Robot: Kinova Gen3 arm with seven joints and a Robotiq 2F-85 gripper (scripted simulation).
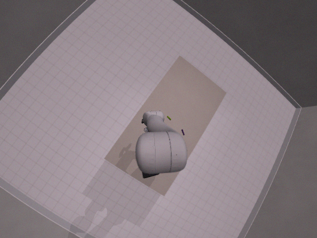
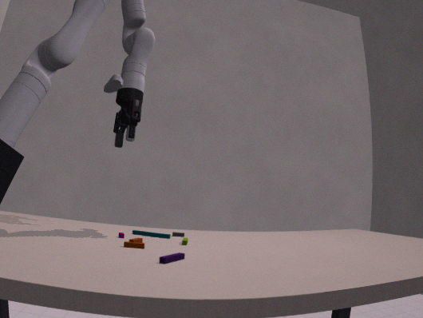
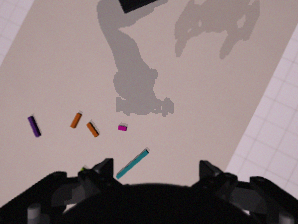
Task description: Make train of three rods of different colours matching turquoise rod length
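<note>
In the exterior view, my gripper (image 2: pixel 124 141) (image 3: pixel 155 169) is open and empty, high above the table (image 2: pixel 299 260) and the left-hand rods. The turquoise rod (image 2: pixel 152 234) (image 3: pixel 133 163) lies flat at the back. Left of it lies a small magenta rod (image 2: pixel 121 235) (image 3: pixel 122 127). Two orange rods, one (image 2: pixel 136 240) (image 3: pixel 75 120) close beside the other (image 2: pixel 134 244) (image 3: pixel 92 129), lie in front. A grey rod (image 2: pixel 178 234) lies at the turquoise rod's right end. A lime rod (image 2: pixel 184 240) (image 1: pixel 169 118) and a purple rod (image 2: pixel 171 258) (image 1: pixel 182 131) (image 3: pixel 34 126) lie apart.
In the overhead view the arm's big joints (image 1: pixel 161 152) hide most rods and the gripper. The beige table (image 1: pixel 191 84) (image 3: pixel 210 125) stands on a tiled floor (image 1: pixel 75 89). The arm's shadow falls on the table in the wrist view.
</note>
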